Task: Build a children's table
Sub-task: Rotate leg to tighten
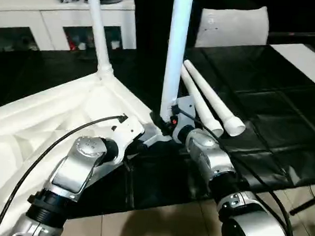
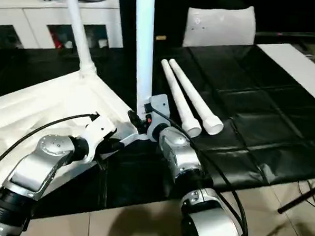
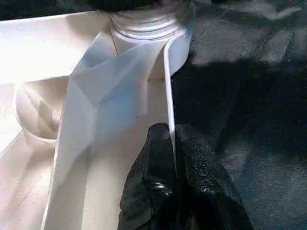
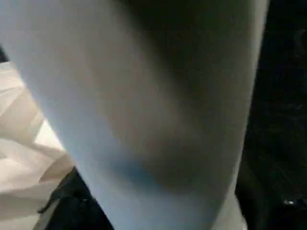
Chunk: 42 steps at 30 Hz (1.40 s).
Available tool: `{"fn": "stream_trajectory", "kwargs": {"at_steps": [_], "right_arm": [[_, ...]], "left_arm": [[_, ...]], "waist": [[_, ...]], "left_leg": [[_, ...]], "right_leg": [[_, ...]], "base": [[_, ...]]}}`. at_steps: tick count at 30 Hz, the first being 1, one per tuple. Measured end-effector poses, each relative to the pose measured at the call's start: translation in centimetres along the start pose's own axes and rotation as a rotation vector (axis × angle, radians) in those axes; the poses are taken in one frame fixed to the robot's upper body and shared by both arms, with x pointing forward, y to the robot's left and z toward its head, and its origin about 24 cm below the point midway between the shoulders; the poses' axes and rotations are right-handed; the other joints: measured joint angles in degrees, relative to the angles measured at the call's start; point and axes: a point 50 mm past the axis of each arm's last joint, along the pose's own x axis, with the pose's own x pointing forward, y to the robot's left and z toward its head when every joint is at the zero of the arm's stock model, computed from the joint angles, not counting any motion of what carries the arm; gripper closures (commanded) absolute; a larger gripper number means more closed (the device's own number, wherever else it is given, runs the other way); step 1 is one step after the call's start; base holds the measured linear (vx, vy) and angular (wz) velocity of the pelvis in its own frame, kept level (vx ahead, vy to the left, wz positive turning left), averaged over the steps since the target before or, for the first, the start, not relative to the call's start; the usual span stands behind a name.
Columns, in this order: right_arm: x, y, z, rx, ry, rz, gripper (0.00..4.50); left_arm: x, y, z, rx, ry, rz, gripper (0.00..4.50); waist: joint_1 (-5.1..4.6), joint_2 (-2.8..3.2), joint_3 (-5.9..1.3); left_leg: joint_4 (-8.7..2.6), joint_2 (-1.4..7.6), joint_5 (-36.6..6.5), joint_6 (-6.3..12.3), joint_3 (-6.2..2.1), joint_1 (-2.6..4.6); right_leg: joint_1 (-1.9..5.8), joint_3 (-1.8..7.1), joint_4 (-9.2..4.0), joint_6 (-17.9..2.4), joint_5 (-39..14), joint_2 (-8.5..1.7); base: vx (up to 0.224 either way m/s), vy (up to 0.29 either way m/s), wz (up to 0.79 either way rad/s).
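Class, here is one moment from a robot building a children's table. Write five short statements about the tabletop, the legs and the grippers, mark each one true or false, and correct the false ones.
1. The tabletop lies with its ribbed underside up. True.
2. All four legs stand in the tabletop. False: two standing legs rise from it, and two loose legs lie on the black table.
3. The two loose legs lie side by side. True.
4. The left gripper is wide open above the tabletop. False: its fingers pinch the tabletop's thin edge wall.
5. The right gripper is at the base of a standing leg. True.
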Motion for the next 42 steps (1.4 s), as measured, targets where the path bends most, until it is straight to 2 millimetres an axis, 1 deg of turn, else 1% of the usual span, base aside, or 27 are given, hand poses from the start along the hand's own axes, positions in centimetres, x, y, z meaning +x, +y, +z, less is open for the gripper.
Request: {"fn": "stream_trajectory", "kwargs": {"at_steps": [1,2,5,6,7,9,11,12,13,17,20,22,24,26,31,35,36,39,40,41,42], "right_arm": [[-0.3,-0.1,-0.3,-0.007,0.005,0.008,0.79],[-0.5,-0.2,-0.3,-0.017,0.002,0.017,0.79],[-0.9,-0.4,-0.4,-0.026,-0.008,0.04,0.55],[-1.3,-0.6,-0.5,-0.027,-0.016,0.046,0.47],[-1.6,-0.7,-0.5,-0.03,-0.02,0.056,0.37],[-2.9,-1.3,-1.0,-0.049,-0.029,0.088,0.19],[-3.5,-1.5,-1.2,-0.065,-0.022,0.108,0.05],[-4.2,-1.8,-1.7,-0.078,-0.009,0.12,0.05],[-4.8,-2.2,-2.2,-0.079,0.013,0.125,0.05],[-6.2,-3.0,-3.1,-0.088,0.057,0.153,0.05],[-7.8,-3.7,-2.2,-0.142,0.033,0.223,0.05],[-8.5,-4.0,-1.2,-0.187,0.017,0.267,0.05],[-9.4,-4.0,-0.4,-0.237,0.011,0.342,0.05],[-10.0,-3.9,0.0,-0.277,0.029,0.406,0.05],[-10.4,-3.3,-0.5,-0.312,0.105,0.551,0.05],[-10.5,-3.2,0.1,-0.351,0.135,0.632,0.05],[-10.5,-3.0,0.2,-0.359,0.145,0.662,0.31],[-10.1,-2.8,0.5,-0.376,0.162,0.707,0.42],[-10.0,-2.7,0.5,-0.382,0.169,0.717,0.52],[-10.0,-2.7,0.6,-0.385,0.175,0.729,0.76],[-9.9,-2.6,0.6,-0.388,0.184,0.745,0.76]], "left_arm": [[0.0,0.0,0.0,0.005,-0.001,-0.008,4.5],[0.0,0.1,0.0,0.008,-0.005,-0.016,4.5],[0.0,0.2,0.0,0.018,-0.012,-0.03,4.5],[0.0,0.2,0.0,0.029,-0.014,-0.038,4.5],[0.0,0.3,0.0,0.033,-0.013,-0.044,4.5],[0.0,0.5,0.0,0.053,-0.011,-0.065,4.5],[-0.1,0.8,-0.1,0.063,-0.008,-0.071,4.5],[-0.1,0.9,-0.2,0.073,-0.009,-0.081,4.5],[-0.1,1.0,-0.1,0.086,-0.013,-0.095,4.5],[-0.4,1.3,-0.4,0.118,-0.02,-0.132,4.5],[-0.6,1.5,-0.5,0.175,-0.02,-0.205,4.5],[-0.8,1.7,-0.6,0.211,-0.02,-0.249,4.5],[-0.9,1.7,-0.6,0.259,-0.019,-0.31,4.5],[-1.1,1.7,-0.7,0.298,-0.014,-0.358,4.5],[-1.2,1.7,-0.6,0.382,0.006,-0.469,4.5],[-1.5,1.8,-0.6,0.426,0.028,-0.538,4.5],[-1.5,1.8,-0.7,0.438,0.033,-0.557,4.5],[-1.4,1.7,-0.6,0.469,0.035,-0.59,4.5],[-1.4,1.7,-0.6,0.476,0.035,-0.596,4.5],[-1.4,1.7,-0.5,0.483,0.037,-0.604,4.5],[-1.3,1.8,-0.4,0.491,0.04,-0.614,4.5]], "waist": [[0.27,0.04,0.02],[0.45,0.05,0.03],[1.2,0.08,0.04],[1.58,0.11,0.06],[1.64,0.13,0.07],[2.29,0.17,0.1],[2.47,0.2,0.11],[2.85,0.26,0.14],[3.02,0.28,0.15],[3.16,0.54,0.31],[3.72,0.87,0.49],[4.06,0.89,0.48],[4.65,0.9,0.48],[4.98,0.89,0.47],[5.08,0.89,0.47],[5.15,0.89,0.46],[5.19,0.89,0.46],[5.37,0.89,0.46],[5.48,0.89,0.46],[5.68,0.89,0.46],[5.93,0.87,0.45]], "left_leg": [[-0.09,0.03,0.0,0.0,0.03,0.0],[-0.2,0.06,0.0,-0.01,0.08,0.04],[-0.3,0.2,0.0,-0.01,0.11,0.06],[-0.3,0.28,0.0,-0.05,0.13,0.07],[-0.3,0.3,0.0,-0.06,0.16,0.08],[-0.3,0.34,0.0,-0.1,0.22,0.12],[-0.27,0.36,0.0,-0.1,0.31,0.12],[-0.22,0.37,0.0,-0.1,0.33,0.17],[-0.21,0.37,0.0,-0.1,0.35,0.17],[-0.2,0.4,0.0,-0.1,0.41,0.15],[-0.18,0.42,0.0,-0.1,0.43,0.17],[-0.17,0.46,0.0,-0.09,0.45,0.14],[-0.1,0.5,0.0,-0.08,0.5,0.16],[-0.01,0.55,0.0,-0.08,0.55,0.18],[0.29,0.66,0.0,-0.07,0.67,0.18],[0.38,0.73,0.0,-0.07,0.73,0.19],[0.39,0.76,0.0,-0.07,0.76,0.19],[0.47,0.78,0.0,-0.08,0.78,0.2],[0.49,0.78,0.0,-0.08,0.79,0.2],[0.51,0.79,0.0,-0.08,0.79,0.21],[0.52,0.79,0.0,-0.07,0.81,0.21]], "right_leg": [[-0.01,-0.02,0.0,0.0,0.0,0.01],[-0.01,-0.03,0.0,0.1,0.0,0.02],[-0.01,-0.04,-0.01,0.2,-0.1,0.14],[-0.01,-0.04,-0.02,0.2,-0.1,0.21],[-0.01,-0.03,-0.02,0.2,-0.1,0.22],[-0.01,-0.04,-0.03,0.2,-0.1,0.23],[0.0,0.02,-0.02,0.2,-0.1,0.23],[0.01,0.02,-0.02,0.2,-0.1,0.23],[0.01,0.04,-0.02,0.1,-0.1,0.22],[0.01,0.06,-0.01,0.1,-0.1,0.22],[0.01,0.03,-0.01,0.2,-0.1,0.2],[0.01,0.02,0.01,0.2,-0.1,0.21],[0.01,0.01,0.01,0.2,-0.1,0.21],[0.02,-0.01,0.03,0.2,-0.1,0.2],[0.04,-0.01,0.11,0.1,0.0,0.18],[0.14,-0.01,0.17,0.1,0.1,0.18],[0.17,-0.01,0.18,0.1,0.1,0.18],[0.18,-0.01,0.27,0.1,0.1,0.17],[0.18,-0.01,0.3,0.1,0.1,0.16],[0.18,-0.01,0.33,0.1,0.0,0.16],[0.17,-0.01,0.35,0.1,0.1,0.16]], "base": [[0.0,0.0,0.0],[0.0,0.0,0.0],[0.0,0.0,0.0],[0.0,0.0,0.0],[0.0,0.0,0.0],[0.0,0.0,0.0],[0.0,0.0,0.0],[0.0,0.0,0.0],[0.0,0.0,0.0],[0.0,0.0,0.0],[0.0,0.0,0.0],[0.0,0.0,0.0],[0.0,0.0,0.0],[0.0,0.0,0.0],[0.0,0.0,0.0],[0.0,0.0,0.0],[0.0,0.0,0.0],[0.0,0.0,0.0],[0.0,0.0,0.0],[0.0,0.0,0.0],[0.0,0.0,0.0]]}}
